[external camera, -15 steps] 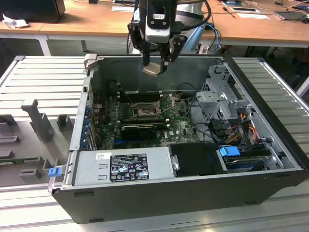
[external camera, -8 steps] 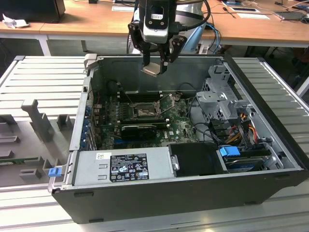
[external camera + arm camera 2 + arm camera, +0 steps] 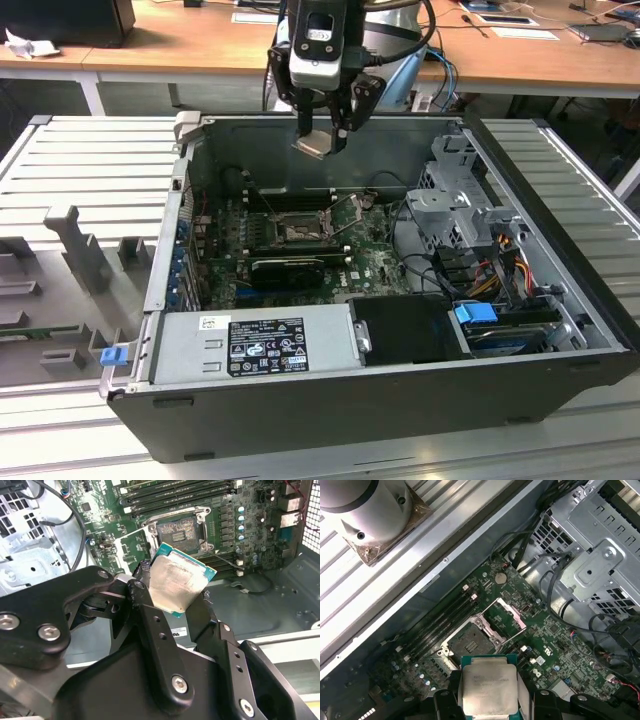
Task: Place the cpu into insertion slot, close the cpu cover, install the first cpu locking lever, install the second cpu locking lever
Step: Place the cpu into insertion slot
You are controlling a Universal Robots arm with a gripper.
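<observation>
On the grey ribbed metal bench point(image 3: 90, 160) lies a big dark computer case point(image 3: 300, 420) of sheet metal, on its side with the wide side open. At its bottom sits the green motherboard point(image 3: 375, 262), flat and crowded with small parts and long black memory slots.

Above the far wall of the case, in the exterior view, hangs the black gripper point(image 3: 322, 140) with jointed metal links. Its fingers point(image 3: 145, 587) are clenched on two opposite edges of the cpu point(image 3: 177, 582), a small flat square chip with a dull silver-grey metal top and a thin green border. The top looks a little smeared in both wrist views. The chip is held in the air, tilted, well apart from the board.

Under it, the insertion slot point(image 3: 470, 640), a square black-framed socket with a dark pin field, is uncovered. The cpu cover point(image 3: 512, 614), a thin silver metal frame with a large square window, stands opened, just beside the socket.
</observation>
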